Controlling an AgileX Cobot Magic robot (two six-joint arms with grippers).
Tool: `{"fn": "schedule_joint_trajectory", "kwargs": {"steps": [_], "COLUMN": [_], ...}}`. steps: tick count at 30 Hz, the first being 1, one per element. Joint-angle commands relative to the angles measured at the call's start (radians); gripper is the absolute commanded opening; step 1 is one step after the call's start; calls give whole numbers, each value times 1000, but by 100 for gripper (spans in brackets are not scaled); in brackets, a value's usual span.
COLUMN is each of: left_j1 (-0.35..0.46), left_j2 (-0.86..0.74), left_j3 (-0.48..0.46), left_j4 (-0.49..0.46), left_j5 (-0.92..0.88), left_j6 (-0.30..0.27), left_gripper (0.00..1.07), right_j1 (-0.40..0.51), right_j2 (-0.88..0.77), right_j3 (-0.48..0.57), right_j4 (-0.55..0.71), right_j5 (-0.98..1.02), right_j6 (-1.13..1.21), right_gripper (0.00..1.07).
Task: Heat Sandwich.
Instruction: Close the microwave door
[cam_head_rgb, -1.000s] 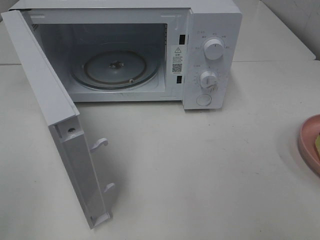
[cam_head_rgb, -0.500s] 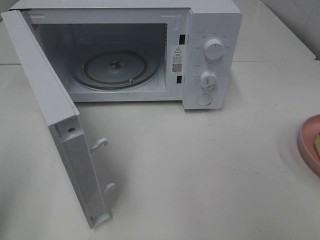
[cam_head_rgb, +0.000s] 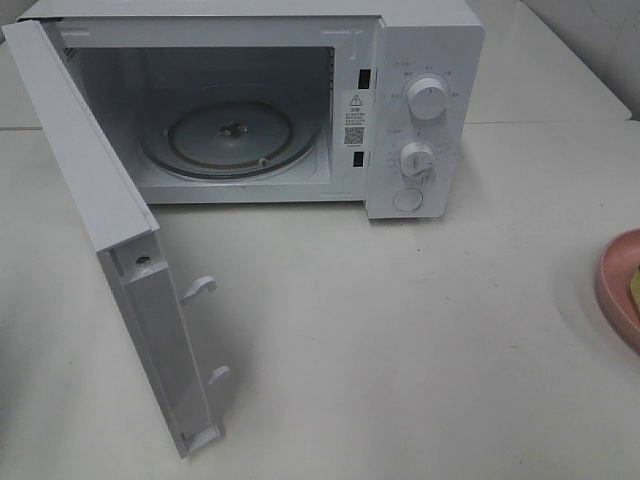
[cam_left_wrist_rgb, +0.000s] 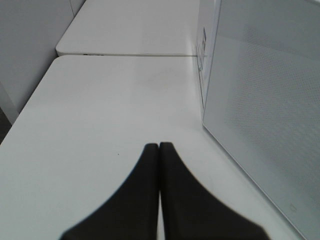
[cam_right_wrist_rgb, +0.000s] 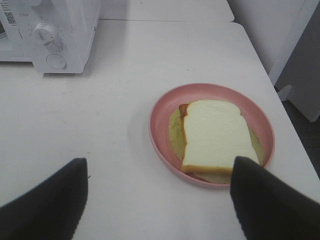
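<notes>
Left claw (cam_left_wrist_rgb: 159, 150) has snapped shut.

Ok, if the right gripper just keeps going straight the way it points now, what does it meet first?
Probably the pink plate holding the sandwich. The right gripper stands open, empty, aimed across the bare table towards it. Its height over the rim is unclear, so it may meet the sandwich itself.

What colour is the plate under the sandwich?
Pink: the round pink plate under the white-bread sandwich shows best in the right wrist view.
</notes>
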Motion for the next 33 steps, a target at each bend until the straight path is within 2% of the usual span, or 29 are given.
{"fn": "schedule_joint_trajectory", "kwargs": {"steps": [1, 3, 5, 8, 10, 11, 14, 15, 16, 19, 23, 27, 29, 33], "left_j1": [-2, -2, -2, -2, -2, -2, -2, -2, -2, -2, -12, -74, -133, -188], "left_j2": [63, 152, 176, 288, 306, 346, 399, 438, 438, 515, 569, 640, 693, 763], "left_j3": [3, 3, 3, 3, 3, 3, 3, 3, 3, -4, -28, -65, -85, -111], "left_j4": [9, 9, 9, 31, 51, 106, 210, 274, 274, 363, 408, 435, 435, 434], "left_j5": [-103, -202, -237, -379, -409, -483, -557, -581, -581, -673, -701, -722, -750, -774], "left_j6": [2, 2, 0, -19, -32, -69, -137, -182, -182, -247, -275, -265, -241, -240], "left_gripper": [0, 0, 0, 0, 0, 0, 0, 0, 0, 0, 0, 0, 0, 0], "right_j1": [-8, -8, -8, -8, -8, -8, -8, -8, -8, -8, -8, -8, -8, -8], "right_j2": [-27, -27, -27, -27, -27, -27, -27, -27, -27, -27, -27, -27, -27, -27], "right_j3": [1, 1, 1, 1, 1, 1, 1, 1, 1, 1, 1, 1, 1, 1], "right_j4": [-3, -3, -3, -3, -3, -3, -3, -3, -3, -3, -3, -3, -3, -3], "right_j5": [-11, -11, -11, -11, -11, -11, -11, -11, -11, -11, -11, -11, -11, -11], "right_j6": [-5, -5, -5, -6, -6, -6, -6, -6, -6, -6, -5, -5, -5, -5], "right_gripper": [76, 76, 76, 76, 76, 76, 76, 76, 76, 76, 76, 76, 76, 76]}}
